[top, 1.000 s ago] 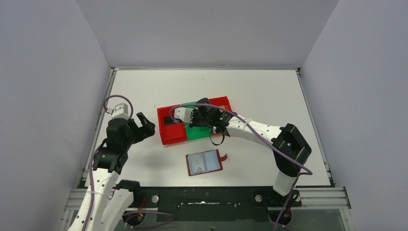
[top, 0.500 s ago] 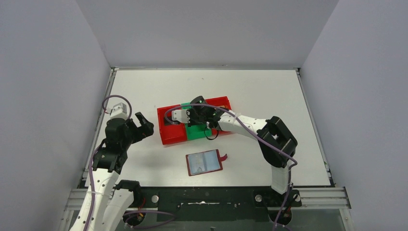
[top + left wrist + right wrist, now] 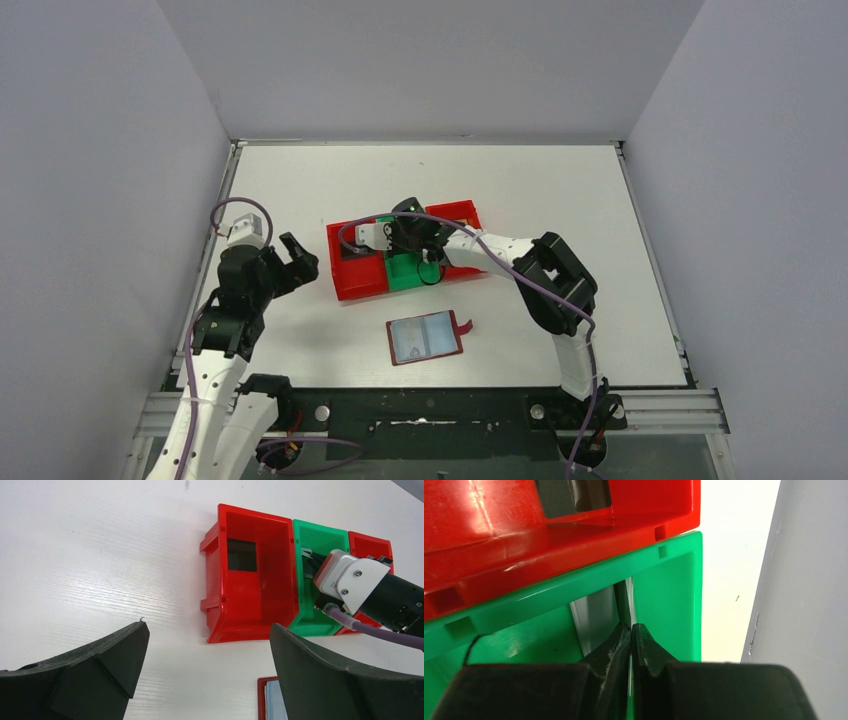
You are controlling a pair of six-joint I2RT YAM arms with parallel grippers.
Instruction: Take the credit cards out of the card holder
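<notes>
The card holder [image 3: 427,338] lies open on the table near the front, its dark red edge [image 3: 262,700] also showing in the left wrist view. My right gripper [image 3: 630,626] is shut on a thin credit card [image 3: 629,600], seen edge-on and reaching down into the green bin [image 3: 674,595]. A silver-grey face [image 3: 594,615] shows beside it inside that bin. From above, the right gripper [image 3: 405,243] hangs over the green bin [image 3: 405,274]. A black credit card [image 3: 241,555] lies in the left red bin [image 3: 250,605]. My left gripper [image 3: 207,672] is open and holds nothing, left of the bins.
Three joined bins sit mid-table: a red bin [image 3: 358,278], the green one, and another red bin [image 3: 462,215]. The right arm's cable [image 3: 520,275] loops over them. Grey walls [image 3: 120,200] enclose the white table [image 3: 560,190].
The right arm has folded its elbow leftward, and its gripper has shifted slightly left over the green bin with the card in it. The left arm and the card holder have stayed put.
</notes>
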